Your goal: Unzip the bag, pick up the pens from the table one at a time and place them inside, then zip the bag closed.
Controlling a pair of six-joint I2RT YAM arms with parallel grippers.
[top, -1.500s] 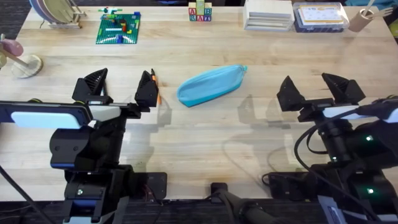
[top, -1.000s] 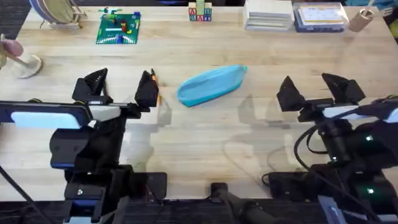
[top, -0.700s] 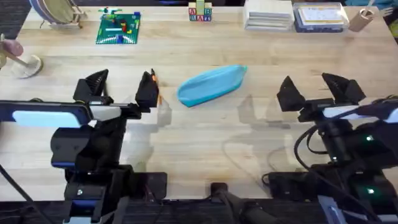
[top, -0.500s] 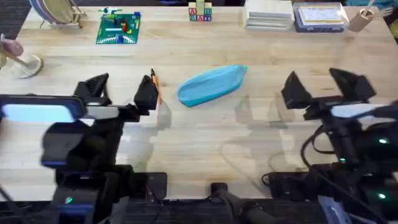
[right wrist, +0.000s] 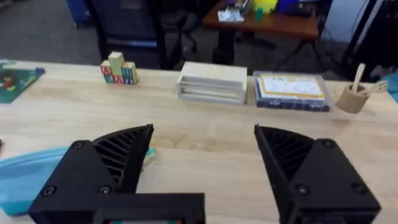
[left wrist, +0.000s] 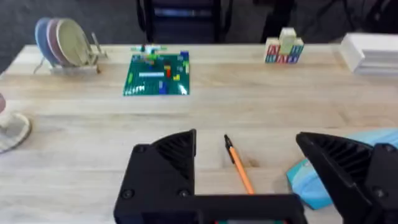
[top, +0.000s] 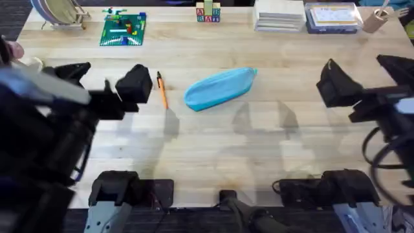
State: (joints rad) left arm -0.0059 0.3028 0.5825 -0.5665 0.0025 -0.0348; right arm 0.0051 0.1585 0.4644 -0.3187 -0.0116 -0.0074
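While both fingers pairs gape empty, the orange pen (top: 161,90) lies between left fingers (top: 134,84) and bag (top: 220,88).

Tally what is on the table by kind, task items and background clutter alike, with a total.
Pouch: 1, the light blue bag
Pens: 1, the orange pen
Green brick baseplate: 1
Letter-block stack: 1
Plate rack: 1
White box: 1
Blue-lidded case: 1
Utensil cup: 1
Pink-topped stand: 1
Total: 9

A light blue bag (top: 220,88) is laid slantwise mid-table (top: 213,139), with an orange pen (top: 162,90) near its lower end.
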